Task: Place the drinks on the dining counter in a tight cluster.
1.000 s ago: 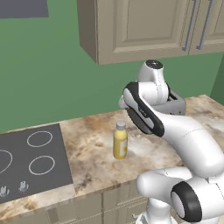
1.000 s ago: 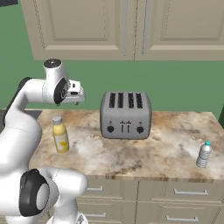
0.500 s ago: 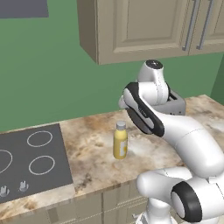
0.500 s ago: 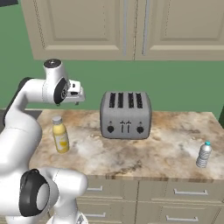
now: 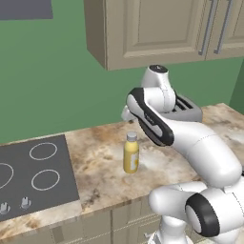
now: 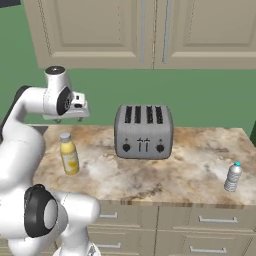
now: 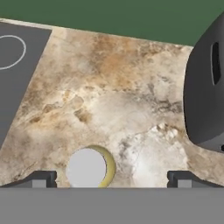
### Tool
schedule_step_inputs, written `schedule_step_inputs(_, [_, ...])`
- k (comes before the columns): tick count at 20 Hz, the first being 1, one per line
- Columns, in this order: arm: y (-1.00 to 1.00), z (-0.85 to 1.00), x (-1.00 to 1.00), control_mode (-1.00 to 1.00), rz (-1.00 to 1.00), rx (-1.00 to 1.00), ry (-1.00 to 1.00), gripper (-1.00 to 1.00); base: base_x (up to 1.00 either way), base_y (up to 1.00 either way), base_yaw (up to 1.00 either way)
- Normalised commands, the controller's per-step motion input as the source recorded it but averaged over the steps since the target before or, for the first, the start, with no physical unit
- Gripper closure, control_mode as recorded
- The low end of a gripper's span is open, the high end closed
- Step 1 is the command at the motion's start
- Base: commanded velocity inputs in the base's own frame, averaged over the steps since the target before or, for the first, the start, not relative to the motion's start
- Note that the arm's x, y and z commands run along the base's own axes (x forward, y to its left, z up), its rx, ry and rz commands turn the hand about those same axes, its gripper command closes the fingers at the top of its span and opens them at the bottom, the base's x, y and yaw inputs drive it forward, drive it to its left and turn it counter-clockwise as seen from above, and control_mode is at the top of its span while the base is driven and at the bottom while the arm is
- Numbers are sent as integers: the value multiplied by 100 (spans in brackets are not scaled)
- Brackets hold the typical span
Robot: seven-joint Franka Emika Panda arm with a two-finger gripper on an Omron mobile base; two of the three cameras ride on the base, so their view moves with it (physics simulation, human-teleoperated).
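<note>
A yellow bottle [image 5: 131,155] [image 6: 69,155] with a grey cap stands upright on the marbled counter, left of the toaster. My gripper [image 6: 69,119] [image 5: 126,115] hangs a little above and behind it, pointing down. In the hand view the gripper [image 7: 111,179] is open, its fingertips [image 7: 43,178] wide apart, and the bottle's grey cap [image 7: 86,167] sits below them, left of centre. Nothing is held. A small clear water bottle [image 6: 232,176] stands far right near the counter's front edge. The dining counter is out of view.
A silver four-slot toaster [image 6: 144,131] [image 7: 205,96] stands mid-counter against the green wall. A dark cooktop [image 5: 33,174] [image 7: 17,65] lies to the left. Beige wall cabinets [image 6: 150,30] hang overhead. Bare marbled counter [image 6: 190,170] stretches between toaster and water bottle.
</note>
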Motion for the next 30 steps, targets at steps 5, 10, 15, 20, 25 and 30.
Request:
schedule_step_inputs(5, [6, -28, -59, -100, 0, 0, 3, -100, 0, 0, 0])
schedule_step_inputs(10, [1, -5, -51, -100, 0, 0, 0, -100, 0, 0, 0])
schedule_step_inputs(15, [6, 0, 5, -100, -13, -2, 10, -100, 0, 0, 0])
schedule_step_inputs(20, [16, 0, 31, -100, -13, -3, 11, -100, 0, 0, 0])
schedule_step_inputs(25, [0, 0, 26, -100, -4, 0, 7, -100, 0, 0, 0])
schedule_step_inputs(30, [0, -14, 17, -100, 0, 0, 2, -100, 0, 0, 0])
